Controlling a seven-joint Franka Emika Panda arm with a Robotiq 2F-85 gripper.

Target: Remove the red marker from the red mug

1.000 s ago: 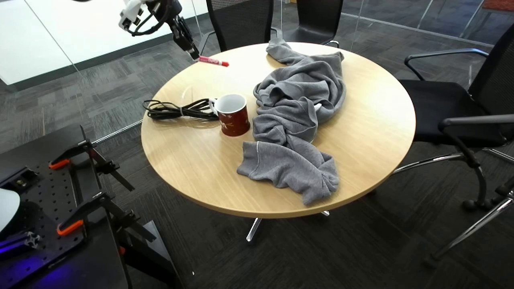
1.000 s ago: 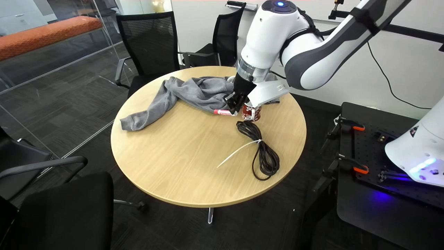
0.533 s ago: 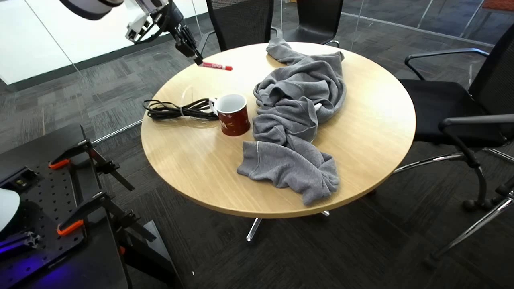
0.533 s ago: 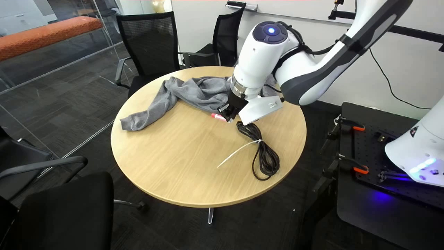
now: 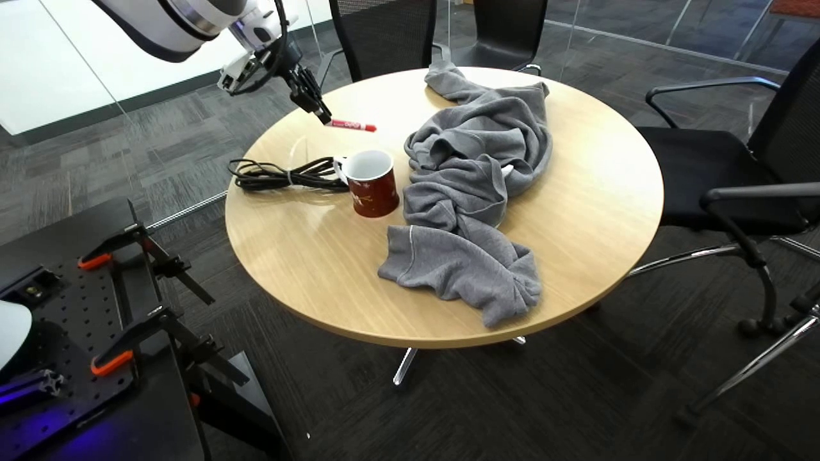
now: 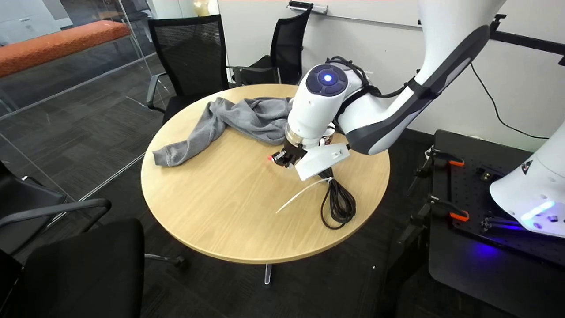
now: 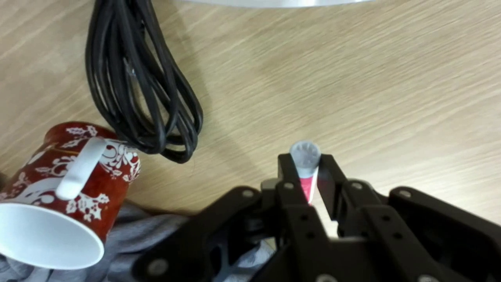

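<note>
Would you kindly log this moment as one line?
black gripper: holding slim red marker | dark-red patterned mug: upright on round wood-grain table | marker: out of mug, not released

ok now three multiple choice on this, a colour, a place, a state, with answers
1. What colour is the inside of the red mug?
a) white b) black c) green

2. Where is the red marker?
a) in the mug b) under the mug c) in the gripper

3. How does the cable lie?
a) stretched straight b) in coils c) wrapped round the marker

1a: white shows through its opening.
2c: clamped there in the wrist view.
3b: loops show in the wrist view.
</note>
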